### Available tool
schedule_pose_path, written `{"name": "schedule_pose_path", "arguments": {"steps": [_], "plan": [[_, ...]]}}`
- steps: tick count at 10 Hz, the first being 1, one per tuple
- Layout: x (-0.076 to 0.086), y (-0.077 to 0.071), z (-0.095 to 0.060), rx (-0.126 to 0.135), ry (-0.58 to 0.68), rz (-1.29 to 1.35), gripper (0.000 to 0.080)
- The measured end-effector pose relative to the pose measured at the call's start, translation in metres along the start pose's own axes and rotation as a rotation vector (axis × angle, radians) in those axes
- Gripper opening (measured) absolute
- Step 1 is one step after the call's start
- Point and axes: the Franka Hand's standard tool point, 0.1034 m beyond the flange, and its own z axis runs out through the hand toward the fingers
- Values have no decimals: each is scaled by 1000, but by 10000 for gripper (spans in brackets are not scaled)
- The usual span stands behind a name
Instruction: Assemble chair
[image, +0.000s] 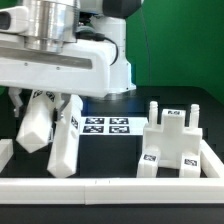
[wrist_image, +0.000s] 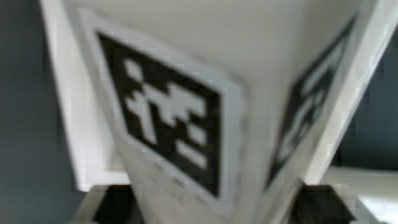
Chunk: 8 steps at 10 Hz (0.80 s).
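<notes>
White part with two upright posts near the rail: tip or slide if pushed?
The pegged part looks like rigid moulded plastic, so it is probably stiff and light. Its base appears broad and low against its two posts, so it should slide rather than tip. The white rail close beside it would likely stop a push toward the exterior view's right.
</notes>
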Motion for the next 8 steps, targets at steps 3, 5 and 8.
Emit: {"name": "schedule_pose_path", "arguments": {"steps": [3,5,8], "plan": [[1,-33,5,-62,-1,3,396],[-2,-41,10,-161,1,-19,396],[-4,-42,12,-194,8,-17,397]]}}
